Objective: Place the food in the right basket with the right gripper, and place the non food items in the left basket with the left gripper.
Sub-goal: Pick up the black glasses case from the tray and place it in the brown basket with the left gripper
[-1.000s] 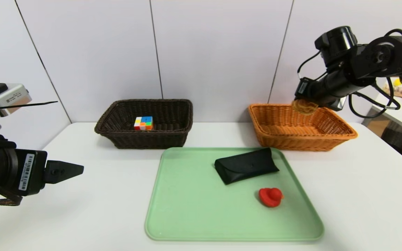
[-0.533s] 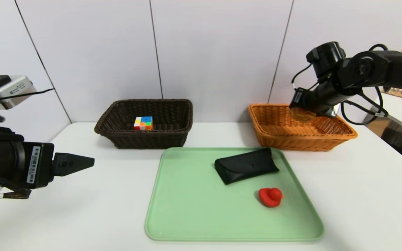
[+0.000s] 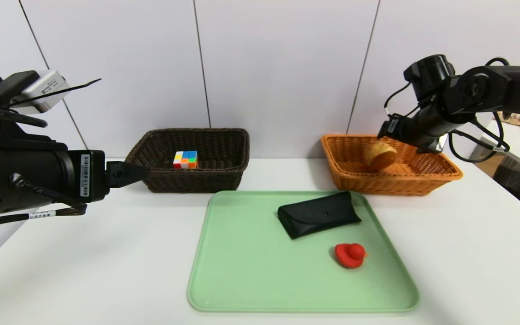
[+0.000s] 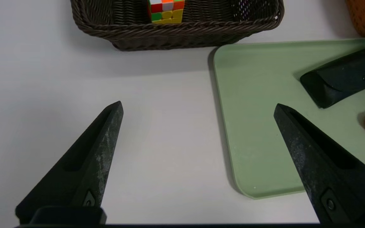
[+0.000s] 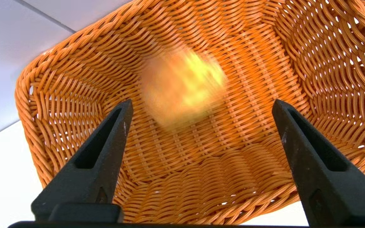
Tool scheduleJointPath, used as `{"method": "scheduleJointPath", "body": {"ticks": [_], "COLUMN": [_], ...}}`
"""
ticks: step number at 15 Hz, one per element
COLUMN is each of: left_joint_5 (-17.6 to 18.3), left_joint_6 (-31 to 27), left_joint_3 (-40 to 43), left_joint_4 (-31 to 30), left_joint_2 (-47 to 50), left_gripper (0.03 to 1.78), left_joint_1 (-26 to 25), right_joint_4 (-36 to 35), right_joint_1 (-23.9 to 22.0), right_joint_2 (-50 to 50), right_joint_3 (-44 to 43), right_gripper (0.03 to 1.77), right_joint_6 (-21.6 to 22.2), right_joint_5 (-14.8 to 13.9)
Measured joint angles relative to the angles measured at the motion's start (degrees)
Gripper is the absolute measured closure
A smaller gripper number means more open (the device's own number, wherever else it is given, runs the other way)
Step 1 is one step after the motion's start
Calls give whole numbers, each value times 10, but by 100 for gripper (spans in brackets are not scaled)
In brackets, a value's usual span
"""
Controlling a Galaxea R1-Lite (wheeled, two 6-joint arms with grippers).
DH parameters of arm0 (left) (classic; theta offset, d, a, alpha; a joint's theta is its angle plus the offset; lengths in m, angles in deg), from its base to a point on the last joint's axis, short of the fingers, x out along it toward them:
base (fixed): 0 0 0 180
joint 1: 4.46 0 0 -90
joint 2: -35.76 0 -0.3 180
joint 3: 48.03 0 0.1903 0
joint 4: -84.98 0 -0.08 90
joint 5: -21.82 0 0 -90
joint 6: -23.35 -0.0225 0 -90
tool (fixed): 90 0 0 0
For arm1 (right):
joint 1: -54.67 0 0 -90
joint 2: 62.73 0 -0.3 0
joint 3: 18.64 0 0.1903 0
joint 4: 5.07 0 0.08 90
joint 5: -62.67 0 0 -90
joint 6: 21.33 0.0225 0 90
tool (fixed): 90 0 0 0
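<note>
Right hand (image 5: 201, 106) opened; bun (image 3: 380, 155) dropped into orange basket (image 3: 440, 174)

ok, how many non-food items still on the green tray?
2: the flat black glasses case near the pale green plastic tray's far edge, and the small red rubber duck nearer the robot, to its right. Nothing appears hidden.

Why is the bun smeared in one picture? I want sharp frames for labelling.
Right wrist view: the bun is motion-blurred, loose between the right gripper's open fingers, while the orange basket weave stays crisp. Head view: the bun is only slightly soft. Left wrist view: sharp, soft shadows under the tray.
</note>
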Motion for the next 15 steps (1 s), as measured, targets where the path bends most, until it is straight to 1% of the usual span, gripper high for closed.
{"method": "scheduleJointPath", "body": {"ticks": [1, 3, 5, 7, 9, 11, 12, 13, 15], "left_joint_5": [2, 14, 21, 23, 24, 24, 28, 34, 56], "left_joint_6": [-1, -3, -12, -57, -94, -104, -114, -126, -156], "left_joint_3": [-1, -2, -4, -7, -31, -71, -97, -120, -160], "left_joint_4": [-1, -5, -19, -29, -31, -30, -30, -30, -30], "left_joint_2": [-4, -17, -36, -64, -99, -139, -162, -183, -219], "left_gripper": [12, 12, 12, 12, 12, 12, 12, 12, 12], "left_joint_1": [9, 51, 104, 152, 171, 180, 183, 188, 203], "right_joint_4": [1, 3, 5, 22, 64, 106, 127, 151, 197], "right_joint_1": [-1, -2, -2, -1, -2, -6, -11, -16, -33], "right_joint_2": [-3, -19, -49, -88, -137, -189, -212, -232, -265], "right_joint_3": [0, 0, 0, 0, 1, 2, 2, 3, 3], "right_gripper": [25, 21, 18, 16, 15, 13, 13, 12, 11], "right_joint_6": [-1, -9, -36, -88, -169, -250, -281, -302, -311], "right_joint_5": [0, 1, 1, 0, 1, 2, 4, 14, 47]}}
